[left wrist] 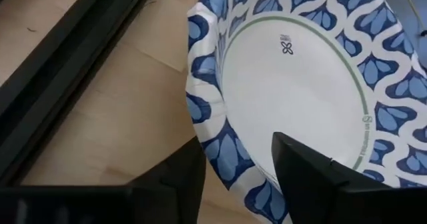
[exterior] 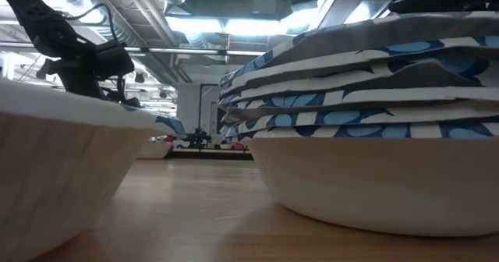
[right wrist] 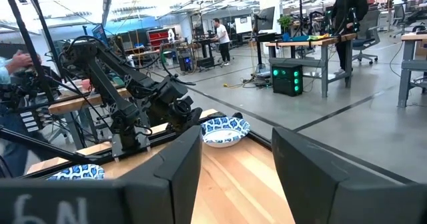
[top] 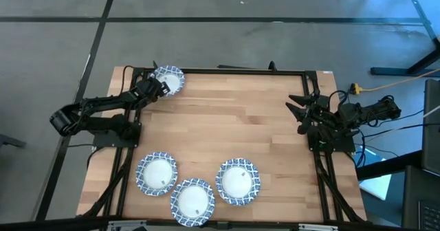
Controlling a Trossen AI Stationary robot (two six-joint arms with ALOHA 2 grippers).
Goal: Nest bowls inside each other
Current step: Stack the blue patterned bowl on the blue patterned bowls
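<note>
Left gripper: the left gripper point(top: 159, 88) is at the table's far left corner, its fingers point(left wrist: 313, 181) set astride the rim of the far bowl point(top: 170, 80), one inside and one outside, still closing on it.
Far bowl: it sits at the far left corner of the wooden table point(top: 234, 121), just beside the dark frame rail point(left wrist: 60, 71); it also shows in the right wrist view point(right wrist: 225, 130).
Near bowls: three more spots of bowls lie along the near edge, left point(top: 157, 174), middle point(top: 192, 200) and right point(top: 238, 181), close together; the low view shows a nested stack point(exterior: 366, 114).
Right gripper: the right gripper point(top: 300, 111) waits at the table's right edge, fingers apart and holding nothing.
</note>
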